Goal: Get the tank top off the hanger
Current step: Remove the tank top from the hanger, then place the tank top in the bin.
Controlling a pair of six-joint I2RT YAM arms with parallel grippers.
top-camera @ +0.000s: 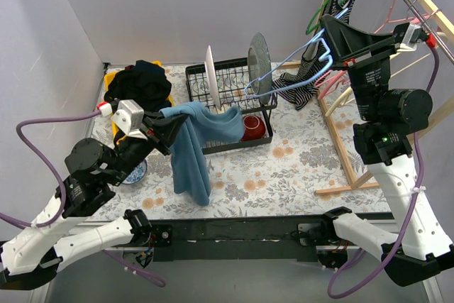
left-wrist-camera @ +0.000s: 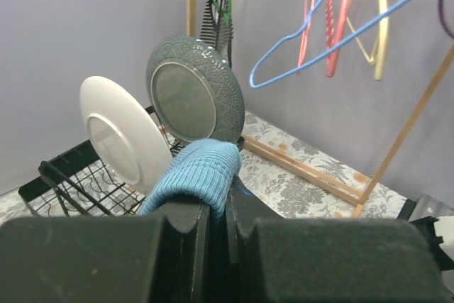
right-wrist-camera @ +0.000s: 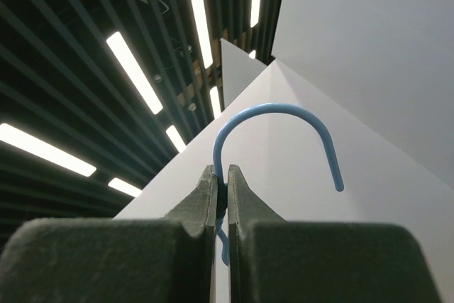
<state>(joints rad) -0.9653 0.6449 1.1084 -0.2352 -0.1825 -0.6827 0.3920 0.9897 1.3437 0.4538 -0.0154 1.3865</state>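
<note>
Left hand [top-camera: 172,127] clamped on blue tank top [top-camera: 191,154], draped down front-left of dish rack [top-camera: 230,69]. Right hand [top-camera: 328,30] clamped on bare hanger [right-wrist-camera: 273,108], above rack's right end.

Dish rack [top-camera: 227,79] w/ plates [top-camera: 210,76] blocks centre; table [top-camera: 284,168] front free.

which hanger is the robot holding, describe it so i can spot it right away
Find the wooden rack on the right; just left of its top, the right gripper pinches a hanger by its hook. It is thin light-blue wire, held out in the air off the rail, unlike the red hanger and the yellow hanger on the rack.
</note>
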